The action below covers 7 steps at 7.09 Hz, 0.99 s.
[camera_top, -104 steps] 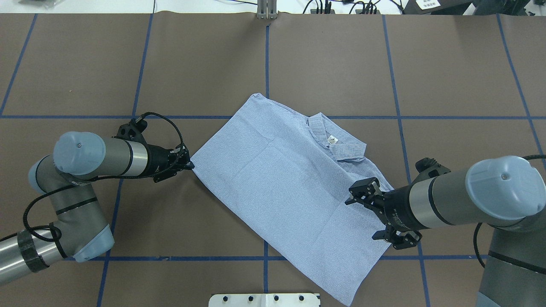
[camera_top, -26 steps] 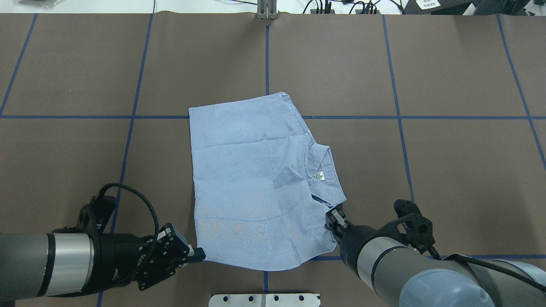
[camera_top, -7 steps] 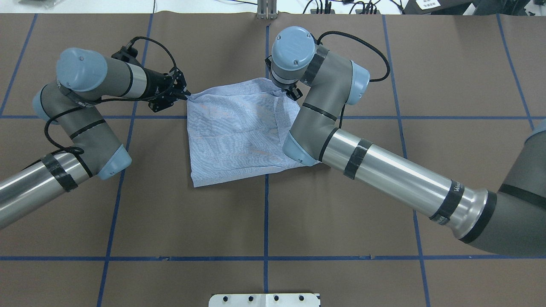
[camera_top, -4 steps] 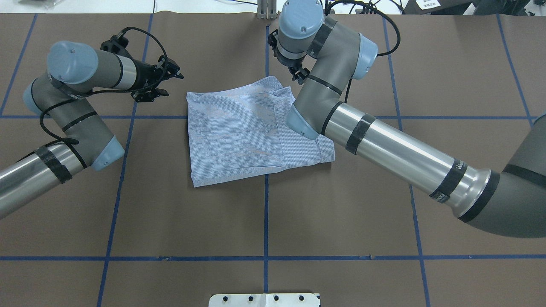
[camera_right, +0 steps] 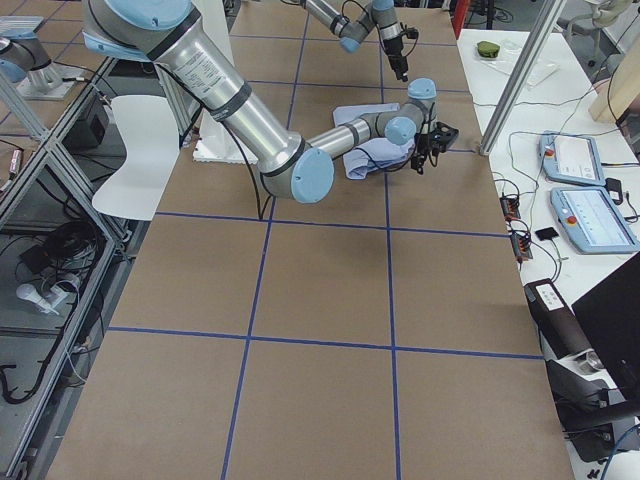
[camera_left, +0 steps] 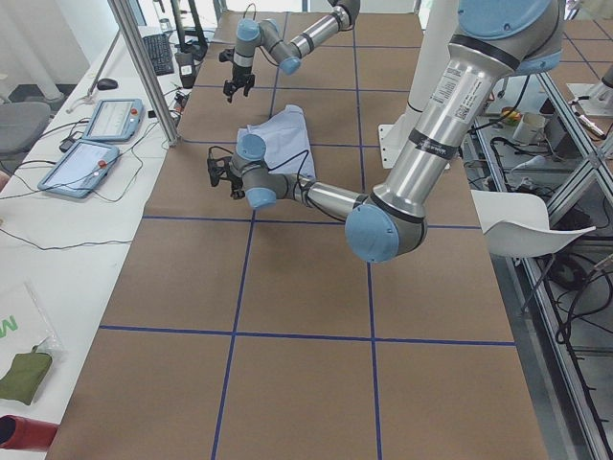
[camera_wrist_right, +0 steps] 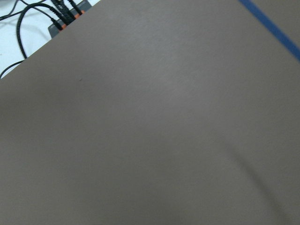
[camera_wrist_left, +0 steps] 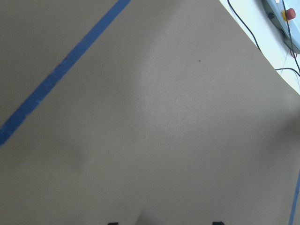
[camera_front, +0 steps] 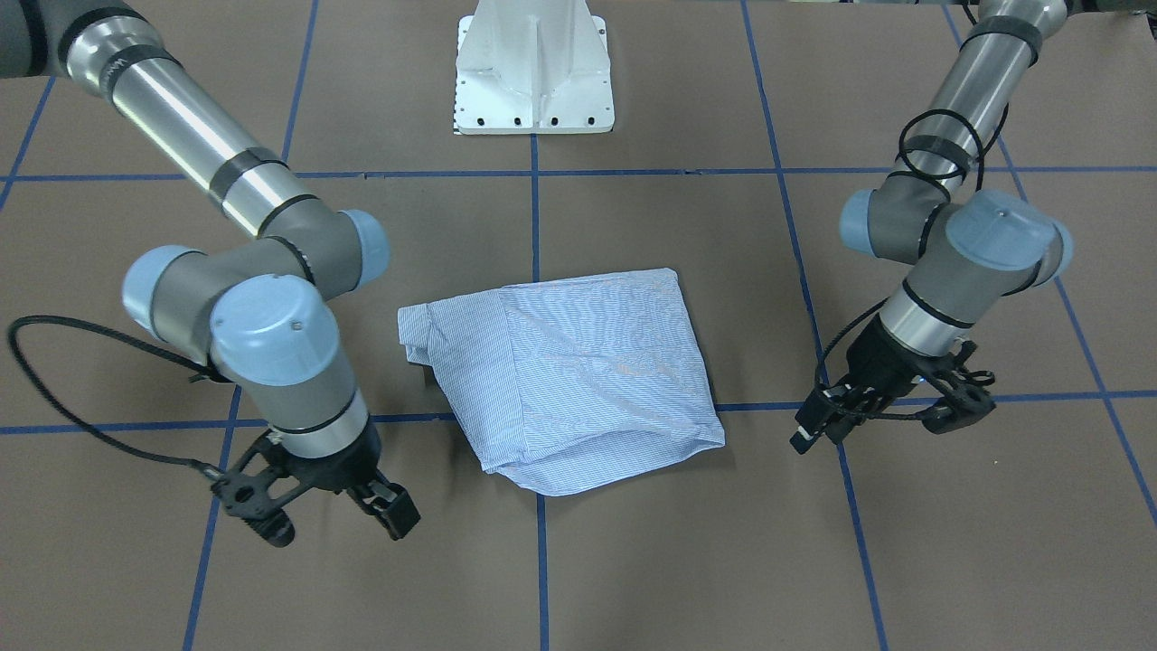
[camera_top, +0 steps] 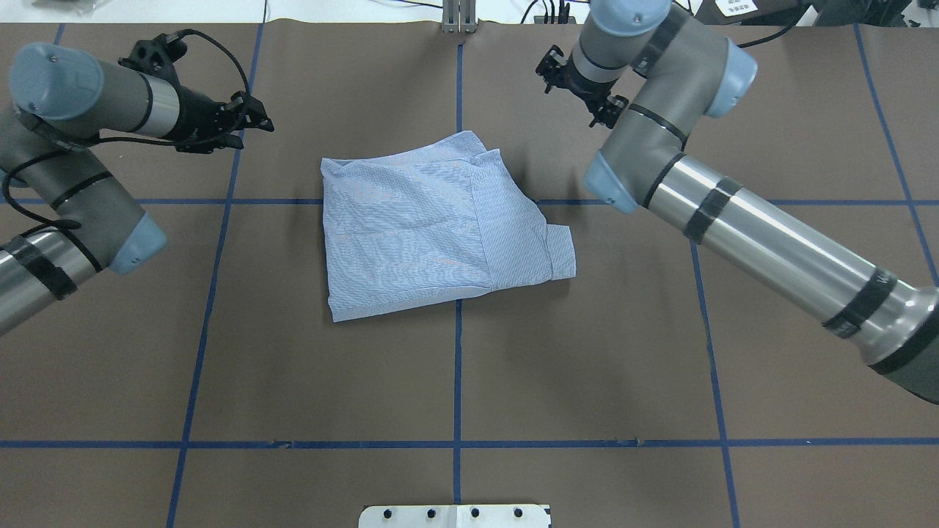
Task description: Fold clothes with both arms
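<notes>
Two arms, one shirt, one desk.

**Shirt** [camera_top: 433, 235]: a blue striped, roughly square packet lying flat on the brown desk [camera_top: 293, 352]. It sits mid-desk, across the crossing of two blue tape lines [camera_top: 458, 367].
- The collar and label are out of sight under the top layer.
- A lower layer juts out at the packet's near corner on the robot's right.
- In the front-facing view the edge away from the robot bulges a little and is not pressed flat.
- Its outline matches the frame of half a second ago, so the cloth has settled.

**Left fingers** [camera_top: 257, 116]: spread wide, holding nothing.
- A second ago they pinched the shirt's far corner on the robot's left.
- They have since let go and moved outward, and now hang over bare desk well apart from the cloth.

**Right fingers** [camera_front: 395, 511]: spread wide, holding nothing.
- A second ago they were at the shirt's far edge, at the matching corner on the robot's right.
- They have since let go and swung out to the robot's right, well apart from the cloth.

**Wrist views:** both show bare desk, with cables and equipment beyond its edge.

**Assessment:**
- The fold that carried the near half over the far half looks finished and released.
- Both arms are free and retreating.
- The task is probably at or near its end.
- What may remain is a smoothing press on the puffed edge, tucking the jutting layer, or one more fold.
- The risk is slight: the loose top layer could spring back if left unpressed.
</notes>
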Tool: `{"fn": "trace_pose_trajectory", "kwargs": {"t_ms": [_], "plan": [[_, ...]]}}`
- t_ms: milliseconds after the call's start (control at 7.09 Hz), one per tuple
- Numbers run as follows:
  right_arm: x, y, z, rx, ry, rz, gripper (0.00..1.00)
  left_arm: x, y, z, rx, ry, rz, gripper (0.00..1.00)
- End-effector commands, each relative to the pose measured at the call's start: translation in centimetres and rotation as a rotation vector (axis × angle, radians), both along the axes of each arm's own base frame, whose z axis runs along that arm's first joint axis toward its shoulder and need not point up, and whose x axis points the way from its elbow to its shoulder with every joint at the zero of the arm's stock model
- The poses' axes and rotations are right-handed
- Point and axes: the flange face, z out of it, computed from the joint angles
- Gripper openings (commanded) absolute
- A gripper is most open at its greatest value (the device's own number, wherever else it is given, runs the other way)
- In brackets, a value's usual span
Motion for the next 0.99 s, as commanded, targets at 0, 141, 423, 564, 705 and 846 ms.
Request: {"fn": "trace_pose_trajectory", "kwargs": {"t_ms": [0,141,423,564,705,846], "plan": [[13.8,1.0,8.2,0.081,-0.026,-0.186,1.00,-8.6,1.6,5.4,0.243,-0.148,0.139,0.71],[19.8,1.0,11.9,0.122,-0.023,-0.247,1.00,-12.0,2.2,8.3,0.334,-0.226,0.184,0.71],[25.8,2.3,18.9,0.259,0.089,-0.425,1.00,-18.6,3.5,13.1,0.482,-0.337,0.283,0.99],[30.5,3.2,20.8,0.294,0.127,-0.509,1.00,-19.9,4.3,13.3,0.479,-0.315,0.290,1.00],[35.6,5.1,20.9,0.305,0.118,-0.562,1.00,-22.9,6.4,15.8,0.469,-0.256,0.341,1.00],[39.0,5.7,20.2,0.290,0.131,-0.598,1.00,-25.1,8.8,15.6,0.542,-0.251,0.377,1.00]]}}
